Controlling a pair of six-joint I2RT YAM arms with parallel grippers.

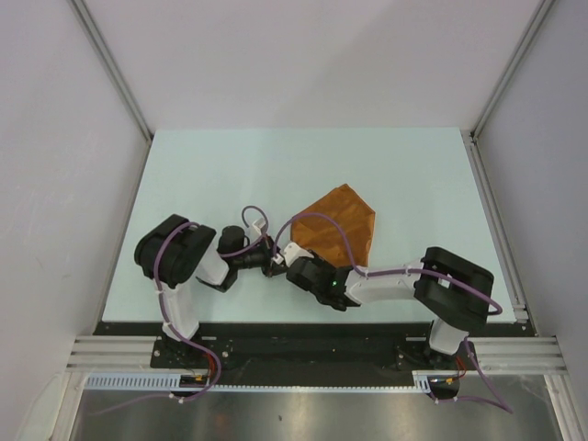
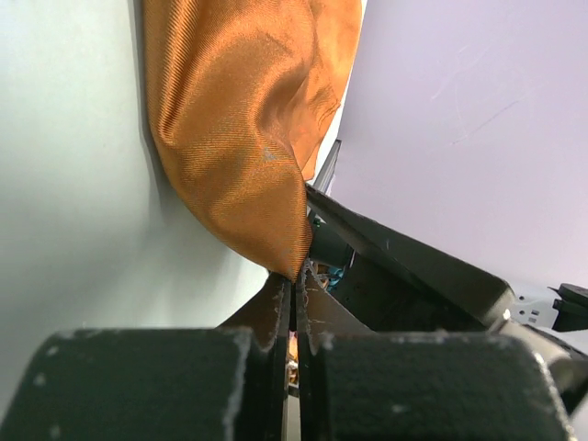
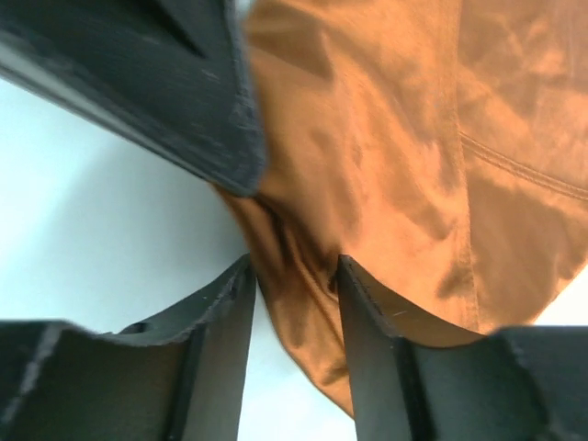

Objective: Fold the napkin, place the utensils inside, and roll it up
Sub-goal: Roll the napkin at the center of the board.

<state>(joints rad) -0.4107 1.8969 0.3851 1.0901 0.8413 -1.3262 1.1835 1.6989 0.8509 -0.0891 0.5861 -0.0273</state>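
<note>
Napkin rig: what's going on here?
Both arms meet at the near-left corner of the napkin, which lies mostly flat on the table. The left gripper is pinched shut on the cloth edge. The right gripper straddles a bunched fold beside it, clamp unclear. No spoon is in view.

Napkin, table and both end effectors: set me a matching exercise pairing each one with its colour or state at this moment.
Things:
1. napkin
2. left end effector
3. right end effector
4. table

Colour or state:
A. pale blue-green
B. fingers pressed together on a cloth tip
C. rust-orange
D. fingers either side of a cloth fold

Pairs: 1-C, 2-B, 3-D, 4-A
</note>
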